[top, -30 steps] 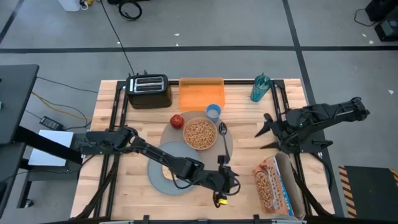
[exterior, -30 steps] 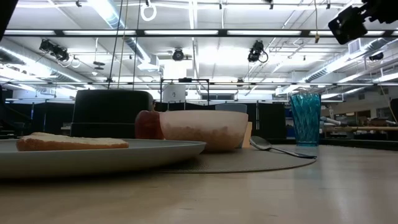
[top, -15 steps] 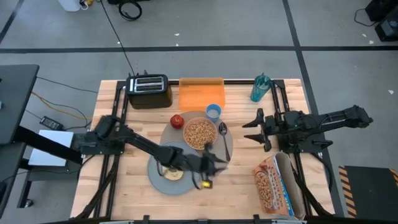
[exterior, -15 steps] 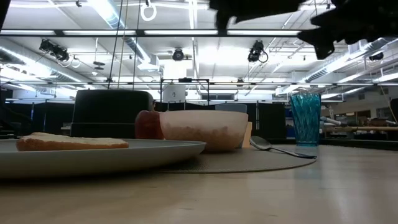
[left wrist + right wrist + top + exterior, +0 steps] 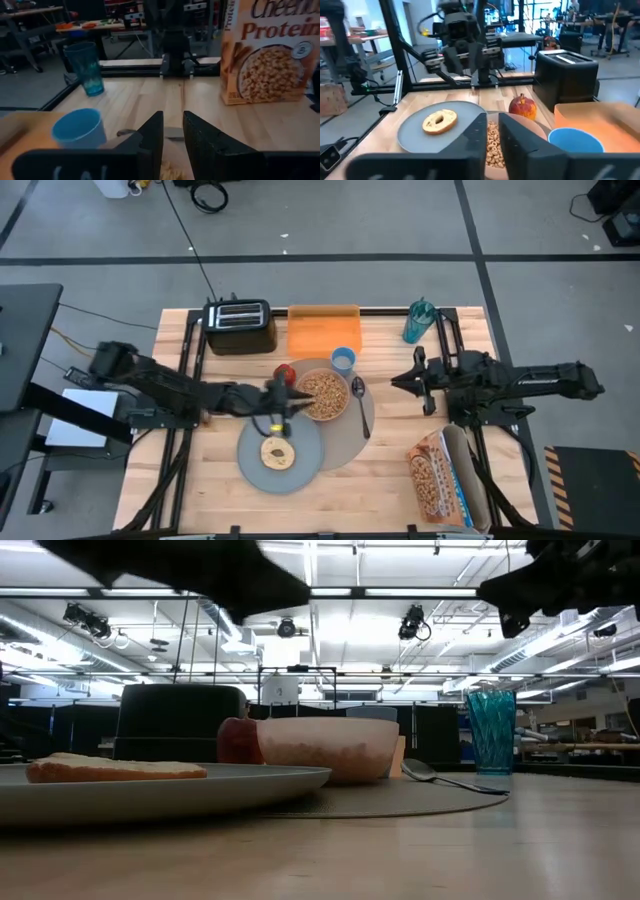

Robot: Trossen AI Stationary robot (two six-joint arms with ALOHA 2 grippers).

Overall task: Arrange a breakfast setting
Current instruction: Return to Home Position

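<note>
The left gripper (image 5: 288,394), nearly closed, is hanging well above the bowl's left side, clear of the cereal (image 5: 320,393). The right gripper (image 5: 398,381), nearly closed too, is waiting apart.

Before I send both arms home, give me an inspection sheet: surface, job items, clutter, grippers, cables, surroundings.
Surface: wooden table, no spill seen.
Job's things: grey mat carries the bowl of cereal and the spoon; plate with bagel overlaps its near-left edge; blue cup and apple at its far rim.
Clutter: toaster, orange tray, teal tumbler along the far edge; cereal box near right corner.
Grippers: left gripper above the bowl's left side, nothing held; right gripper right of the spoon, nothing held.
Cables: black cable across the floor towards the toaster.
Surroundings: grey floor, workshop hall; no person made out.
</note>
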